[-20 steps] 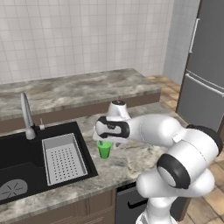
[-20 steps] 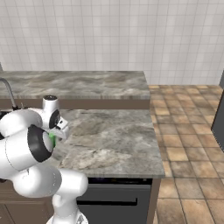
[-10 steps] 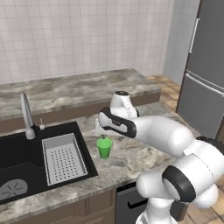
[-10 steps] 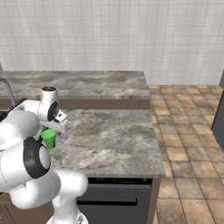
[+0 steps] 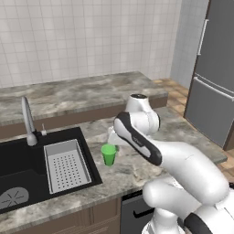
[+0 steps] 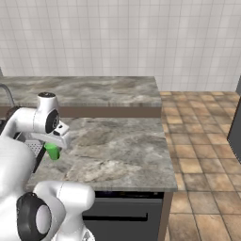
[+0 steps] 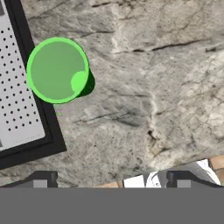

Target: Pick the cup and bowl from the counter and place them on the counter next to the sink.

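Note:
The small green cup [image 5: 109,154] stands upright on the grey marble counter [image 5: 132,170], just right of the black sink [image 5: 18,157] and its grey drainer tray [image 5: 66,164]. My gripper [image 5: 113,138] hovers above the cup, slightly to its right, open and empty. From the other side the cup [image 6: 52,151] shows below the gripper [image 6: 59,140]. Looking down from the hand, the cup [image 7: 57,70] sits at upper left beside the tray [image 7: 15,100], apart from the dark fingertips [image 7: 43,179] of the gripper [image 7: 111,181]. The bowl is out of view.
A silver faucet [image 5: 27,119] rises behind the sink. A second counter run [image 5: 82,91] lies along the tiled wall. A grey fridge [image 5: 215,68] stands at the right, with tiled floor [image 6: 202,141] beyond the counter's end. The counter's front edge is near the cup.
The hand has lifted off the cup and drawn up and back, leaving the cup standing beside the sink. The cup has not moved.

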### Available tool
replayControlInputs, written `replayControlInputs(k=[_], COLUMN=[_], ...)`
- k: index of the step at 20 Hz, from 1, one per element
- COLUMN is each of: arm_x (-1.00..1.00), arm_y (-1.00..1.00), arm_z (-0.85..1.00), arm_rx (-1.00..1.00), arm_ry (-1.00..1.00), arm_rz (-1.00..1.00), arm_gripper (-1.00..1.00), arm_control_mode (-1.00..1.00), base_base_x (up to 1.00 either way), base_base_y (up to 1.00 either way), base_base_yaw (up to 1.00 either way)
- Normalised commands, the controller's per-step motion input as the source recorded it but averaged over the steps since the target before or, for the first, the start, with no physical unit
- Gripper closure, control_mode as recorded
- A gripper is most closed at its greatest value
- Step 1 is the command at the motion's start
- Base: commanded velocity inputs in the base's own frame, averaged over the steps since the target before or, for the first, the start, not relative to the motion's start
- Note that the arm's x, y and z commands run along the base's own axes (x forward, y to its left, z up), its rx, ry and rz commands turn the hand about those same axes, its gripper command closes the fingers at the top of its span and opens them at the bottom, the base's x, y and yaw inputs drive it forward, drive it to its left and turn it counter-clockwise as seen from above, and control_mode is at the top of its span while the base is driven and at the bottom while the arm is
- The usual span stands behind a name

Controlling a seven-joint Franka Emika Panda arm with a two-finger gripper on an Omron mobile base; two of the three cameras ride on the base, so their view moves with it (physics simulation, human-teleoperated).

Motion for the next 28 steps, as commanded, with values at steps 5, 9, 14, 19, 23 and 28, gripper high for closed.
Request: replayControlInputs(k=[5,9,14,19,23,28], arm_x=[-0.78,-0.82,-0.76,-0.18,0.00,0.00], arm_y=[-0.03,0.00,0.00,0.00,0.00,0.00], arm_z=[0.30,0.39,0.38,0.01,0.00,0.00], arm_rx=[0.00,0.00,0.00,0.00,0.00,0.00], arm_ry=[-0.11,-0.18,-0.18,-0.06,0.00,0.00], arm_rz=[0.12,0.14,0.14,0.05,0.00,0.00], arm_gripper=[-1.00,-1.00,-1.00,-1.00,-1.00,-1.00], arm_control_mode=[-1.00,-1.00,-1.00,-1.00,-1.00,-1.00], base_base_x=[0.00,0.00,0.00,0.00,0.00,0.00], base_base_y=[0.00,0.00,0.00,0.00,0.00,0.00], base_base_yaw=[0.00,0.00,0.00,0.00,0.00,0.00])
